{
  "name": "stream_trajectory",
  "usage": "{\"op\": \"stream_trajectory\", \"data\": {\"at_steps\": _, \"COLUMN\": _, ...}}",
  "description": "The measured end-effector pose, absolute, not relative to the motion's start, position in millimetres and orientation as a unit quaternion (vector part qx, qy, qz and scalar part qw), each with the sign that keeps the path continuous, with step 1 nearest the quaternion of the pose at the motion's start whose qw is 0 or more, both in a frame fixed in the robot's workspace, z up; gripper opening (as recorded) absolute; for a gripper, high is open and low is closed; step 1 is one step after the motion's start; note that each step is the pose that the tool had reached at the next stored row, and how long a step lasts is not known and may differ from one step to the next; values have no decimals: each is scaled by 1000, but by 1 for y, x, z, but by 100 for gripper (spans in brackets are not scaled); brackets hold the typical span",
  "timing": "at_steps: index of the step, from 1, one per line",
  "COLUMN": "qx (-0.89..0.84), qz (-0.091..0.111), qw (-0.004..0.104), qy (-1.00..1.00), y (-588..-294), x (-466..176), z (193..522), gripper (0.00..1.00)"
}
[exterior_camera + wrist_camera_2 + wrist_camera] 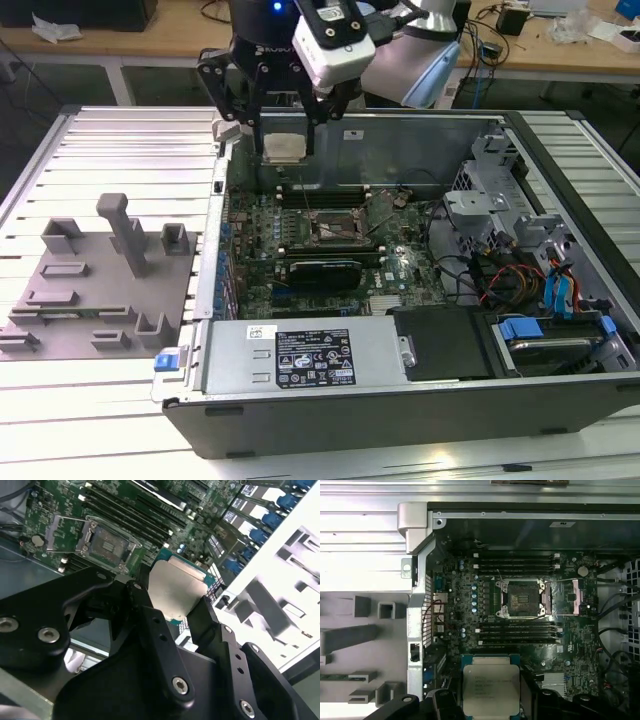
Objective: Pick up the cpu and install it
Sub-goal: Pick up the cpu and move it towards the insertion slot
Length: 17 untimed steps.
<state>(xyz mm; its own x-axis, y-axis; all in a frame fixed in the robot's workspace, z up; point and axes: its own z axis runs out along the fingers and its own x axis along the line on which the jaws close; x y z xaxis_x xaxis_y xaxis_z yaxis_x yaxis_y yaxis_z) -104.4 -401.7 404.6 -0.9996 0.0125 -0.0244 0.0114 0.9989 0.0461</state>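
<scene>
Hand (284, 130) closed on the cpu (283, 148), gripping opposite edges so the chip hangs level with its metal lid up, contacts down for seating. It is held above the open computer case (420, 410), toward the exterior view's left, short of the socket (522, 598). Socket on the motherboard (470, 610) sits between memory slots with its frame open and recess bare; judged ready. Case lies on the slatted surface (90, 420), grey fixture blocks (95, 290) beside it.
</scene>
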Motion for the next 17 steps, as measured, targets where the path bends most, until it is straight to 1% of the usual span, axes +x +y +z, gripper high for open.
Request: {"op": "stream_trajectory", "data": {"at_steps": 17, "qx": 6, "qz": 23, "qw": 12, "qy": 1000, "y": -402, "x": -72, "z": 405, "gripper": 55}}
